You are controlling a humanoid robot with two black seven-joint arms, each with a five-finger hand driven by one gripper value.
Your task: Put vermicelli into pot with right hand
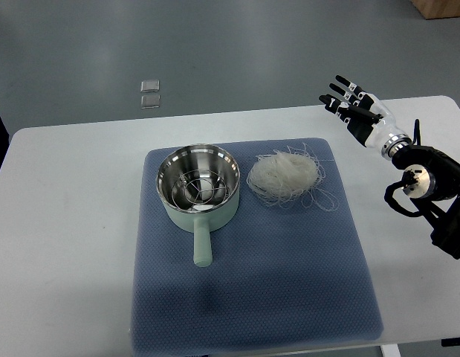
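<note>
White, wispy vermicelli [284, 177] sits centre frame on the blue mat [252, 297], just right of the mint pot [198, 186], untouched; right hand [354, 108] hovers upper right w/ fingers spread wide, holding nothing, well apart from the noodles. We judge the risk is loose strands: a grab could catch only part, trail bits over the rim or snag on the mat. Pot shows only a wire rack inside, no noodles yet.

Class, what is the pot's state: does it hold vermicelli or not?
No vermicelli: the pot shows bare steel inside; the vermicelli lies beside it on the mat.
</note>
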